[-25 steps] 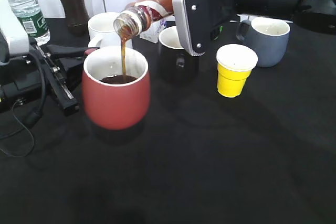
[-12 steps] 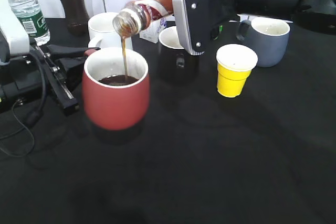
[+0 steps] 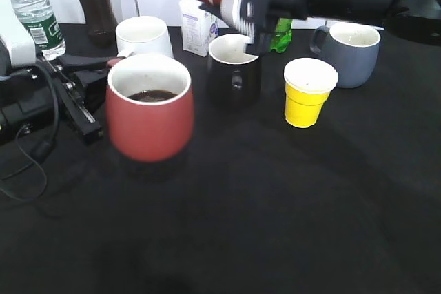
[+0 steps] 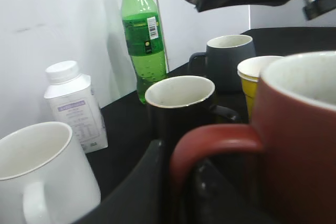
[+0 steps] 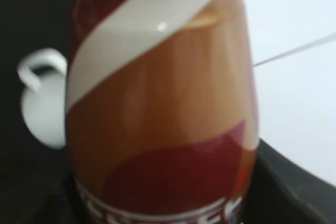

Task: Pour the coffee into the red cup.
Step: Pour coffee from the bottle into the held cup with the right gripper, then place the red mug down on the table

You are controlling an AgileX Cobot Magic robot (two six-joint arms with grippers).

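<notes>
Red cup (image 3: 149, 115) holds coffee; no stream visible; right end effector (image 3: 242, 1) grips coffee bottle (image 5: 160, 103); pour seemingly finishing.

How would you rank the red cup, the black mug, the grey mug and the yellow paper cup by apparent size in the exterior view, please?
1. red cup, clearly largest, though nearest the camera.
2. black mug and grey mug: look alike, so unranked.
3. yellow paper cup, smallest.

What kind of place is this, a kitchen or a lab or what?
Probably a robot test bench, not a kitchen. A black-covered table holds an odd mix of mugs, among them the red cup and a yellow cup, with drink bottles such as the green bottle against a plain white wall, and exposed cables.
</notes>
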